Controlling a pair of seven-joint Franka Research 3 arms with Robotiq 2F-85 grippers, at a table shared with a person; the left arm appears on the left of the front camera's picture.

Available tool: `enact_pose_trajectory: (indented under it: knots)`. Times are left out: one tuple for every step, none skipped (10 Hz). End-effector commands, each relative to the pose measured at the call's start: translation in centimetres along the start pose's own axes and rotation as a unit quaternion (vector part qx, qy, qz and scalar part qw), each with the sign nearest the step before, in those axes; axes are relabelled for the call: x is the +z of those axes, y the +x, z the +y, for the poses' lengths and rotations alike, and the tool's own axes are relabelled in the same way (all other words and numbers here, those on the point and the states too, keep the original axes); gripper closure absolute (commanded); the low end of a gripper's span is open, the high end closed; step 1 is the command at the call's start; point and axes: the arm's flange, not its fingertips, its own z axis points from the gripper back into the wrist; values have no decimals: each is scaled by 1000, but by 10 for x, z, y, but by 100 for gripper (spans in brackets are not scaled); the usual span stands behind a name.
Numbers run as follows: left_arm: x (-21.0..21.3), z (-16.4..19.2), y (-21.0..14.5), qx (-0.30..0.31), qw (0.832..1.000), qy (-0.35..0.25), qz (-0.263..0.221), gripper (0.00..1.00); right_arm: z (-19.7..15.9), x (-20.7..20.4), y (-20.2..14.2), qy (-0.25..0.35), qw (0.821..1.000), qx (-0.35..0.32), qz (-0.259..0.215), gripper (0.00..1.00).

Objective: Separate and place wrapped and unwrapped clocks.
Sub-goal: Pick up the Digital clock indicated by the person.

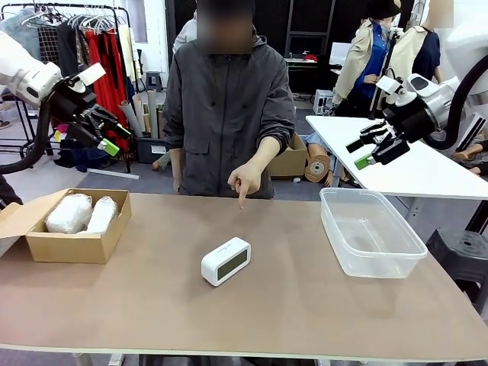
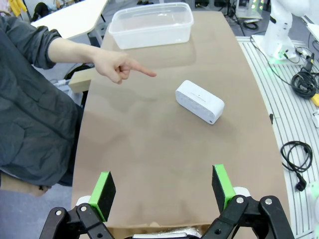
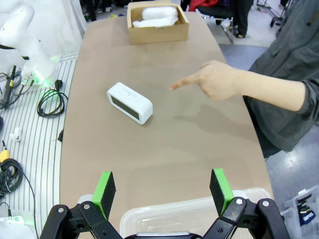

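From the front, my left gripper (image 1: 103,130) and right gripper (image 1: 374,145) hang above the table's ends, both spread wide and empty. The bare clock (image 1: 226,261) lies mid-table, with two wrapped clocks (image 1: 69,213) in the cardboard box (image 1: 72,245) on my left. My left wrist sees a person's hand (image 2: 115,65) pointing near the bare clock. My right wrist sees the plastic tub (image 3: 199,206) just below my fingers.

Behind the brown desk (image 1: 305,305), off its left end, stood a clothes rack (image 1: 84,19) with red garments (image 1: 107,61); beyond its right end, a white table (image 1: 427,171); pale grey floor (image 1: 53,179) lay behind the desk.
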Motion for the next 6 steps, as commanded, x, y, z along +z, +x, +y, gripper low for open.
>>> enact_pose_trajectory:
  knots:
    - [2, 0, 2, 0, 1000, 3, -5, 0, 6, -7, 6, 5, 1000, 13, 9, 0]
    - [2, 0, 2, 0, 1000, 3, -5, 0, 8, -14, 17, 16, 999, 32, 30, 0]
    - [2, 0, 2, 0, 1000, 3, -5, 0, 13, -23, 26, 24, 998, 47, 44, 0]
    - [2, 0, 2, 0, 1000, 3, -5, 0, 19, -35, 33, 31, 996, 63, 52, 0]
    - [2, 0, 2, 0, 1000, 3, -5, 0, 21, -46, 42, 46, 994, 81, 61, 0]
    - [2, 0, 2, 0, 1000, 3, -5, 0, 25, -61, 49, 57, 991, 101, 69, 0]
